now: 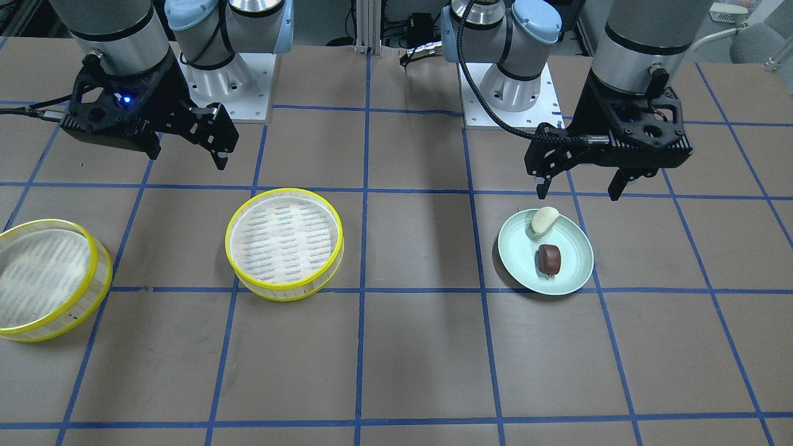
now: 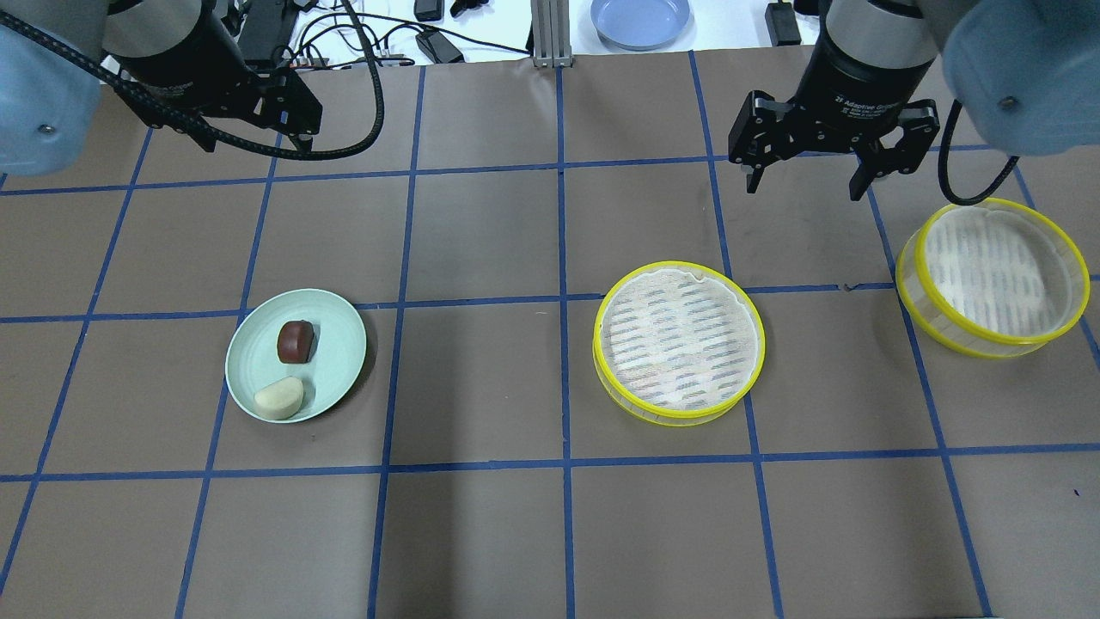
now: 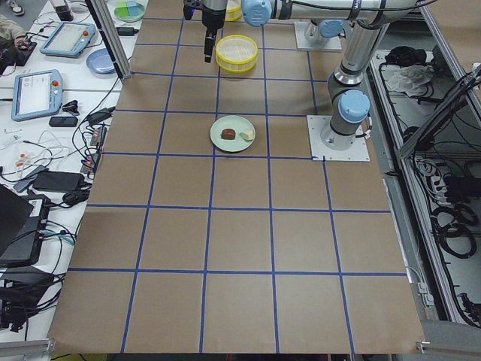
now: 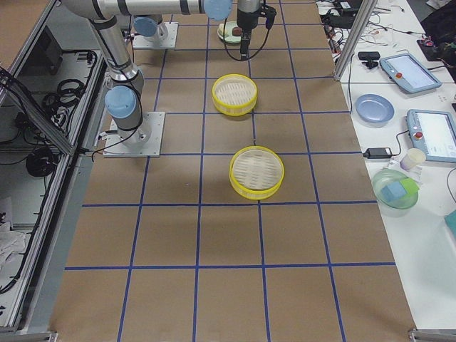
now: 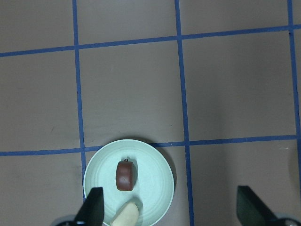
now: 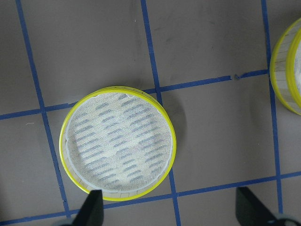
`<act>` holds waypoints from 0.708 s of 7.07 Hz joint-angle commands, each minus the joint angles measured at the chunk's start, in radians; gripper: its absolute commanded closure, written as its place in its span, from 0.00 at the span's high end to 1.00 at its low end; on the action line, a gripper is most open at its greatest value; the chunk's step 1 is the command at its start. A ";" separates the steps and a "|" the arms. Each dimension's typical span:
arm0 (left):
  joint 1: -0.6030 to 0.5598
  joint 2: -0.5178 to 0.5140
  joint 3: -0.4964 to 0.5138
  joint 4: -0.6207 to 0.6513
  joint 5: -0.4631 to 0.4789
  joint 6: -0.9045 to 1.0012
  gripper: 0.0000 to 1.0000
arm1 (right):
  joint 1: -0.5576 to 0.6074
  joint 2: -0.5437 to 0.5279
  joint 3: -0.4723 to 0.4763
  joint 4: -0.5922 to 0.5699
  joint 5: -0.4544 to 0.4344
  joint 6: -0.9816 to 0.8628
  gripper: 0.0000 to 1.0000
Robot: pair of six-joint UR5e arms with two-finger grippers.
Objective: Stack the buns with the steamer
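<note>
The pale cream bun (image 1: 544,221) and the dark reddish-brown bun (image 1: 549,258) lie side by side on the mint-green plate (image 1: 576,248). They also show in the overhead view, cream (image 2: 279,399) and brown (image 2: 296,340). My left gripper (image 1: 579,189) hangs open and empty above the plate's bench-side edge. Its wrist view shows the brown bun (image 5: 125,175) and the cream bun (image 5: 126,216). One yellow-rimmed steamer basket (image 2: 679,342) sits mid-table and a second steamer basket (image 2: 993,275) at the right. Both hold nothing. My right gripper (image 2: 805,185) is open and empty, high between them.
A blue plate (image 2: 640,19) and cables lie on the white bench beyond the table's far edge. Both arm bases stand at the robot side (image 1: 495,93). The brown table surface has a blue tape grid.
</note>
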 commanded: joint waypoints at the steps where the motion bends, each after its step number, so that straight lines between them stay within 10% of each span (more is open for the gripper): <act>1: 0.004 0.002 0.000 -0.003 0.002 0.000 1.00 | 0.000 0.000 0.000 0.000 0.000 0.000 0.99; 5: 0.027 0.007 -0.017 -0.040 0.005 0.024 1.00 | 0.000 0.001 0.000 0.000 -0.001 -0.002 0.99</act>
